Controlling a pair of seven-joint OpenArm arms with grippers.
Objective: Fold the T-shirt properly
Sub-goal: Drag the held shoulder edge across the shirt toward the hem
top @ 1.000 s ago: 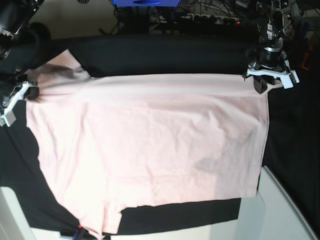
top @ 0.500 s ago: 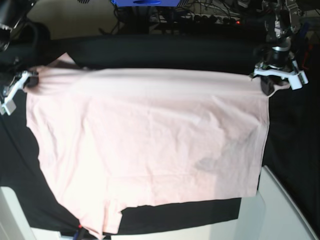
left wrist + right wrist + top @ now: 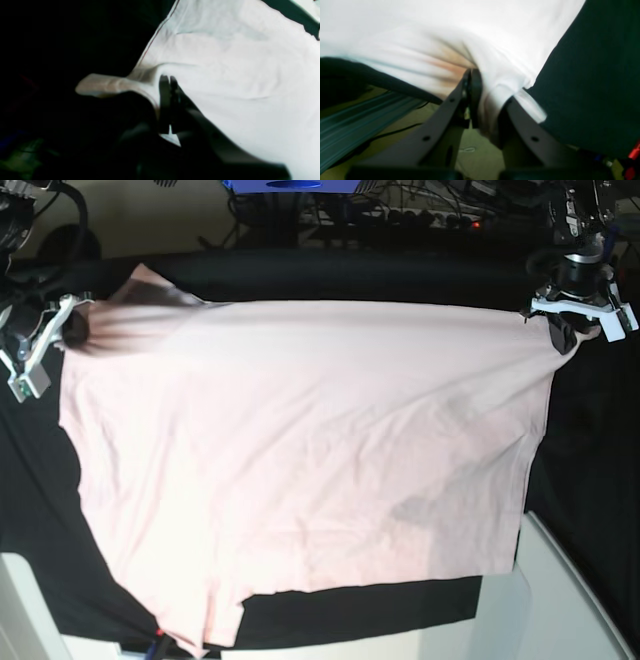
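Note:
The pale pink T-shirt (image 3: 300, 440) lies plain side up across the black table cloth (image 3: 340, 280), with no lettering showing. Its far edge is stretched taut between my two grippers. My left gripper (image 3: 563, 332), at the base view's right, is shut on the far right corner of the shirt. The left wrist view shows its fingertips (image 3: 168, 79) pinched on a fold of the T-shirt (image 3: 237, 75). My right gripper (image 3: 72, 330), at the left, is shut on the fabric beside a sleeve. In the right wrist view it (image 3: 471, 73) clamps bunched cloth of the T-shirt (image 3: 445, 30).
A white surface (image 3: 560, 600) shows at the near right beyond the black cloth's edge. Cables (image 3: 400, 220) and a blue box (image 3: 290, 185) lie behind the table. The shirt's near hem reaches toward the front edge, where a sleeve hangs at the lower left.
Both grippers have moved toward the back of the table and slightly apart, carrying the shirt's far edge with them. That edge is now straighter and tauter, and the left sleeve has lifted.

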